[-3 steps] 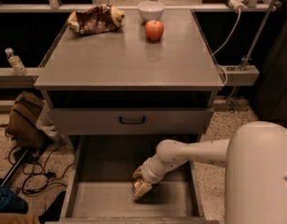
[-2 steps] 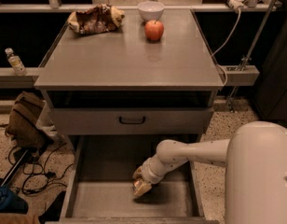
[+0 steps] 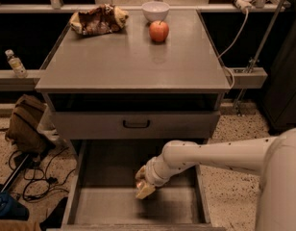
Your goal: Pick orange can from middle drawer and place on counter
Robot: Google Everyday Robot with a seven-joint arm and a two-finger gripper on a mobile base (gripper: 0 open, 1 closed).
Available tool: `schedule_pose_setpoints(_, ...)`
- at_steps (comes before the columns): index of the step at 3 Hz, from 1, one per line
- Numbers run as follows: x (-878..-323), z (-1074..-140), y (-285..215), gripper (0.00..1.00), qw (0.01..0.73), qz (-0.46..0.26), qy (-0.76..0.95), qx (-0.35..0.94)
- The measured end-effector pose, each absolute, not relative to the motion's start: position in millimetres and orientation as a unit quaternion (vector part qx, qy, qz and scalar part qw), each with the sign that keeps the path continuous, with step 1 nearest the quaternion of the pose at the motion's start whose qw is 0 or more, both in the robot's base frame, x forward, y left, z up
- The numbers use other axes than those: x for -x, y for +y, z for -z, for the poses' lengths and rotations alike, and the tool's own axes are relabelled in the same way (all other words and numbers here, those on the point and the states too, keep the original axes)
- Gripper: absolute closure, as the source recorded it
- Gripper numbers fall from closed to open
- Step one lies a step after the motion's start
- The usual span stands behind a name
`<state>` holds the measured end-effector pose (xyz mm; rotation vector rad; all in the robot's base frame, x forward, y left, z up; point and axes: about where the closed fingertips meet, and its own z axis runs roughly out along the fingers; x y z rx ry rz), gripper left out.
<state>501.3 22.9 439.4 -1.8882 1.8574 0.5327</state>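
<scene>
gripper (image 3: 142,183): low inside the middle drawer (image 3: 85,186), below the counter's front edge and slightly right of its centre; the arm (image 3: 210,155) enters from the right and angles down toward the drawer floor.
grip state: closed on the can.
orange can (image 3: 144,192): judged to be the small shiny shape between the gripper's fingers, just above the drawer floor; it is starting to lift.
reason for pose: the arm slants in over the right side wall because the upper drawer front (image 3: 136,124) overhangs the rear of the opening.
step in hand: judged as the grasp, with the lift just begun.
counter (image 3: 129,61): flat, grey, slightly glossy; front half bare, which suits the placement.
apple (image 3: 158,31): near the back edge, right of centre.
bowl (image 3: 155,10): at the back edge, just behind the apple.
snack bag (image 3: 97,19): at the back-left corner.
risk: the can may strike the upper drawer front or the counter's front edge on the way up.
room: speckled floor (image 3: 225,124); brown bag (image 3: 25,124) and cables (image 3: 37,177) beyond the left edge; water bottle (image 3: 16,64) on a left ledge.
</scene>
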Motion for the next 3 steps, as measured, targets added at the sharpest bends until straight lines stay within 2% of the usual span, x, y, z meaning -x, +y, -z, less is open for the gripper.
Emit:
schedule_pose_setpoints(1,-500.1,-469.1,17.8,1.00,0.225,-0.168,0.668,0.689)
schedule_pose_setpoints(3,-503.2,-465.2,17.8,1.00,0.234,-0.176,0.666,0.686)
